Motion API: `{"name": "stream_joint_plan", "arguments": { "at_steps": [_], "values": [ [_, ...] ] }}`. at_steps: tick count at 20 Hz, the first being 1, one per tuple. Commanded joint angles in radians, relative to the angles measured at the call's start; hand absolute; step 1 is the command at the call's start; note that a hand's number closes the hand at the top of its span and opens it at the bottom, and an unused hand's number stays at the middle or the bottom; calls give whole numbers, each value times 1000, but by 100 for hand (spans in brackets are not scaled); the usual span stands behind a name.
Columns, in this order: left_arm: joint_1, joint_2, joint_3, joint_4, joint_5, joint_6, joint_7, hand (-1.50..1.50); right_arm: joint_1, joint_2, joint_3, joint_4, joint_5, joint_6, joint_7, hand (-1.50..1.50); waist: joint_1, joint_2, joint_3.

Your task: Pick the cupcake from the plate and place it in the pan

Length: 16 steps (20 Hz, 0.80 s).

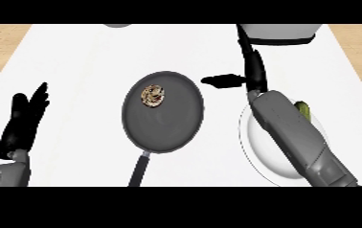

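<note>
The cupcake [153,95], brownish and speckled, lies inside the dark grey pan [163,126], near its far left part. The pan's black handle points toward the lower edge. The white plate [256,150] sits at the right, largely covered by my right forearm; a green item [304,108] shows at its far edge. My right hand [247,78] hovers beyond the plate, right of the pan, fingers straight and thumb out toward the pan, holding nothing. At the left edge my left hand [25,119] rests open, fingers up.
A grey-and-black object [279,33] stands at the back right, just behind my right hand. A grey round object [118,25] peeks in at the back edge. The white countertop [84,59] has wooden strips at both far sides.
</note>
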Motion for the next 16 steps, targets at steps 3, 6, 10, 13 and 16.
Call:
{"name": "stream_joint_plan", "arguments": {
  "at_steps": [3, 6, 10, 13, 16],
  "values": [
    [29, -1, 10, -9, 6, -14, -16, 0, 162, -238, -76, -176, -48, 213, -6, -150, -13, -3, 0],
    [18, -25, 5, 27, -10, 7, -34, 0, 241, -312, -115, -222, -61, 313, -36, -150, -11, 0, 0],
    [-48, 19, 37, 39, 7, -16, 22, 0, 359, -426, -171, -342, -87, 406, -38, -150, -17, -2, 0],
    [3, -8, 28, -1, 4, -17, -15, 0, 369, -461, -241, -283, -75, 498, -68, -150, -3, 1, 0],
    [-7, -17, 18, 4, -7, -27, -8, 0, 357, -432, -305, -181, -32, 565, -137, -150, 3, 3, 0]
  ]
}}
